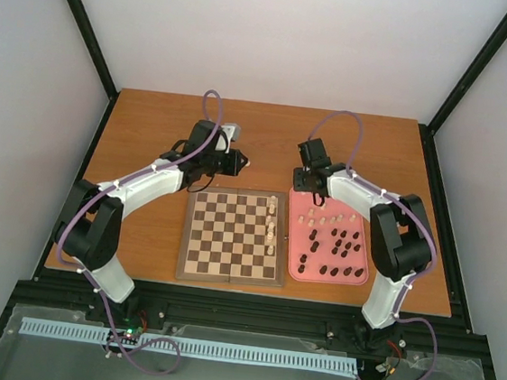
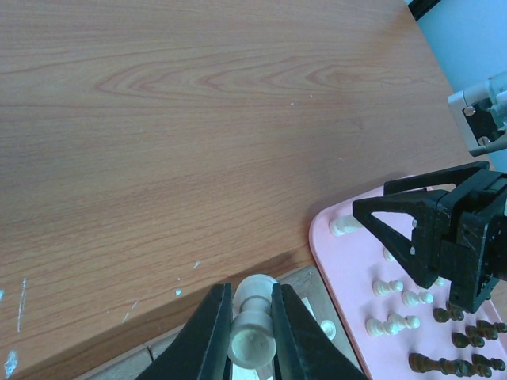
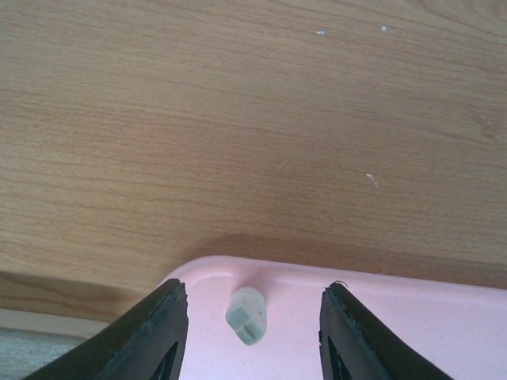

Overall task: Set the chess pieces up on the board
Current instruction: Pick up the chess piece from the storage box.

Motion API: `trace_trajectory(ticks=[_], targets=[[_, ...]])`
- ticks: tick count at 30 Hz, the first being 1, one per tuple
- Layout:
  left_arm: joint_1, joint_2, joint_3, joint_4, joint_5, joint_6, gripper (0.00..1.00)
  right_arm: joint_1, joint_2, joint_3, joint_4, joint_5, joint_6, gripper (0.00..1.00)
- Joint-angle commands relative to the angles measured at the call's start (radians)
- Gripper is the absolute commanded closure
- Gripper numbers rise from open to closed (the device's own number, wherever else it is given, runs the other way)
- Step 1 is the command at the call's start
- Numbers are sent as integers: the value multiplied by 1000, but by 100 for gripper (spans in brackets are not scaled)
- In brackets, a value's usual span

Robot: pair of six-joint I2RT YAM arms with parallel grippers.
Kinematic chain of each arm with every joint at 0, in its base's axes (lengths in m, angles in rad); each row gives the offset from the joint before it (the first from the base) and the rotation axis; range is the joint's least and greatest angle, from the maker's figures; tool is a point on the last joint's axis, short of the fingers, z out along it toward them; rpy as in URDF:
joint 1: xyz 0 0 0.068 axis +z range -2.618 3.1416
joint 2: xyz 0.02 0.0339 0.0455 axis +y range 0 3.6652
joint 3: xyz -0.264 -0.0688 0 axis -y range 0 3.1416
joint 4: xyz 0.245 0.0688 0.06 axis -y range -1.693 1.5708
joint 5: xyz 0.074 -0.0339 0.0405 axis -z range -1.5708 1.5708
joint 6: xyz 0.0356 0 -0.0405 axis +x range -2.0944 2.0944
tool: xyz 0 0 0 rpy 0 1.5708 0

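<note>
Right wrist: piece (image 3: pixel 246 314) between right end effector (image 3: pixel 253 294) fingers (image 3: pixel 158 332)

Setting: robot lab test cell. Evidence: black extrusion frame (image 1: pixel 469 77) w/ plain white panels (image 1: pixel 287 39) round wooden tabletop (image 1: pixel 269 128); L arm (image 1: pixel 145 183) + R arm (image 1: pixel 398 237) bolted at front rail (image 1: pixel 249 321); slotted cable duct (image 1: pixel 218 351).

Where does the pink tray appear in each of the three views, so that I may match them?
Top external: the pink tray lies right of centre, beside the right edge of the board.
Left wrist: the tray fills the lower right corner.
Right wrist: the tray runs along the bottom edge.
Shared landmark: the wooden table, seen above the tray in every picture.
</note>
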Motion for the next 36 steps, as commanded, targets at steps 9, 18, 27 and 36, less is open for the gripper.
trace_trajectory(ticks=[9, 18, 27, 36], targets=[[-2, 36, 53, -7, -4, 18, 99, -25, 57, 28, 12, -39, -14, 55], [-2, 48, 59, -7, -3, 20, 99, -34, 89, 28, 20, -44, -10, 62], [-2, 55, 63, -9, -3, 20, 99, -39, 107, 35, 18, -55, -10, 67], [-2, 49, 59, -10, -3, 18, 99, -39, 99, 43, 3, -80, -5, 85]])
